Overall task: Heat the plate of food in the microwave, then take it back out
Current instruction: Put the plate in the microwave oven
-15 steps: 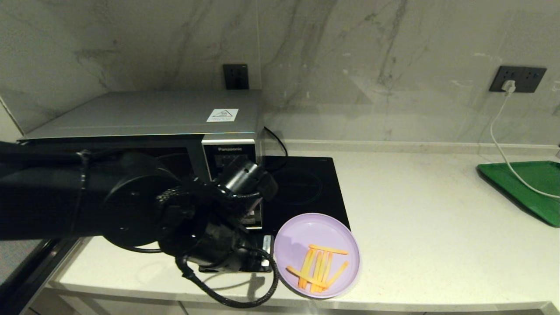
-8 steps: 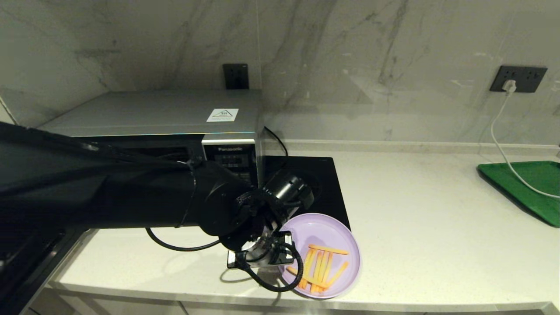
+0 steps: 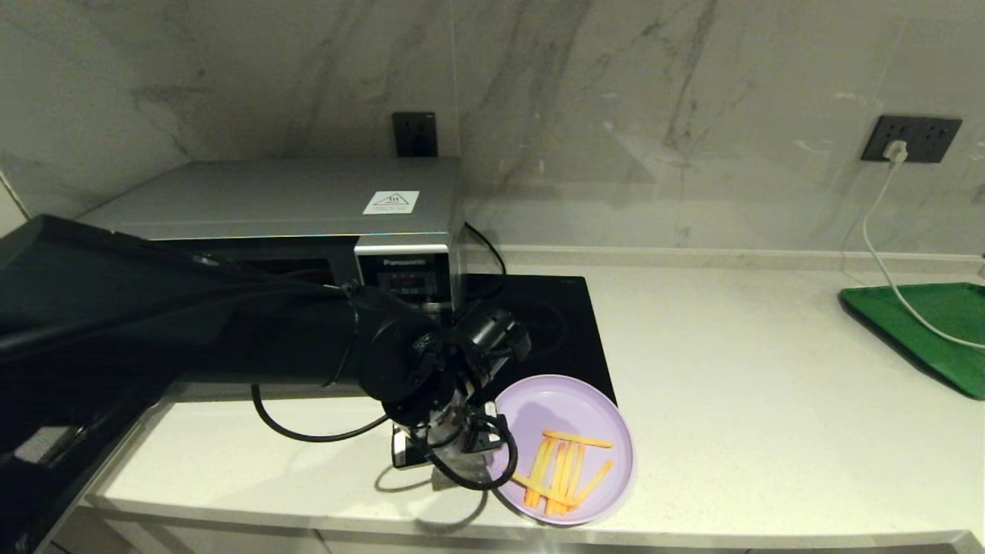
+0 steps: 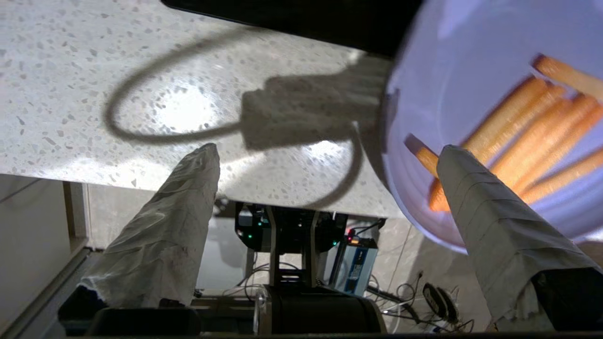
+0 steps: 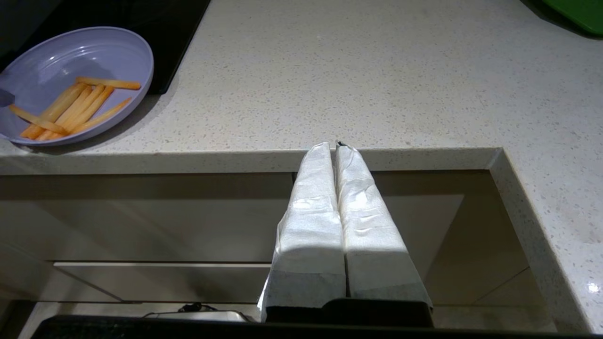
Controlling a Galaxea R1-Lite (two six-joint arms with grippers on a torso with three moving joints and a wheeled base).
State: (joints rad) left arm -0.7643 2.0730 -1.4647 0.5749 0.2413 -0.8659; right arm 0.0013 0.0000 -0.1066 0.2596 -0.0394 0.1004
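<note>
**Left hand lining up on plate rim**

Microwave [image 3: 308, 223] sits at the counter's [image 3: 739, 385] 10 o'clock. Plate of food [image 3: 565, 450] at 6 o'clock, overhanging the edge; we judge it light, stiff, slick: pinch the near rim. Left hand [image 4: 325, 155] spread apart, straddling the rim. Right hand [image 5: 337, 147] together, parked in front of the counter.

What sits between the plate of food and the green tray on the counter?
Nothing: the head view shows only bare countertop between the plate of food and the green tray.
</note>
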